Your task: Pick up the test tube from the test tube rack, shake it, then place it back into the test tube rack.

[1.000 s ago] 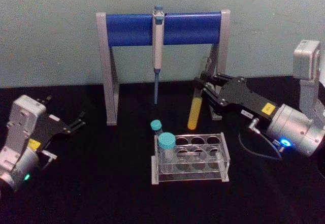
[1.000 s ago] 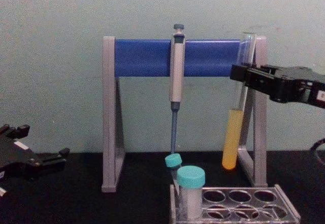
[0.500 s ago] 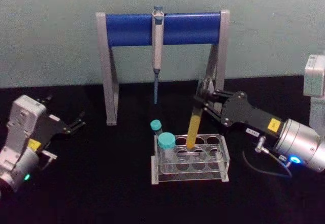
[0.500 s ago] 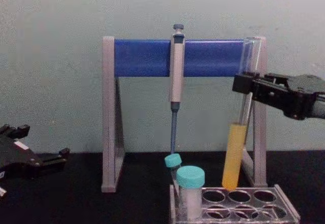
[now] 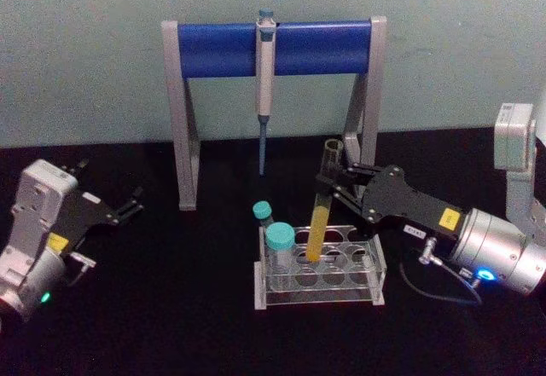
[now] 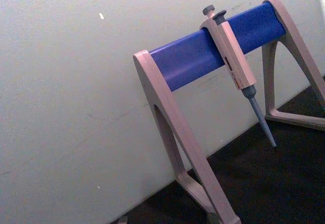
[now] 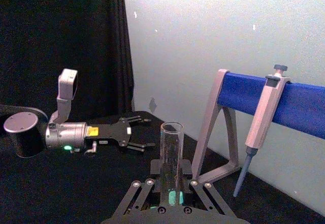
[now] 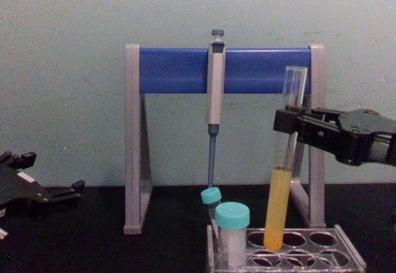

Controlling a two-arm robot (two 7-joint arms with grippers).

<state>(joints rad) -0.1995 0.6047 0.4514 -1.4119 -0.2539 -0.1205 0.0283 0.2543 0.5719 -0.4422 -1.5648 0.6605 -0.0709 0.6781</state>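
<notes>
Teal-capped tubes (image 5: 280, 248) stand just beside test tube (image 5: 316, 227).

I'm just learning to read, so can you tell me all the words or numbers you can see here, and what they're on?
Nothing here can be read.
Yellow sticker on the right gripper, which holds the test tube: dark marks, too small to read.
Small yellow label on the left gripper: too small to read.
Printed strip on the side of the pipette: blurred.
</notes>
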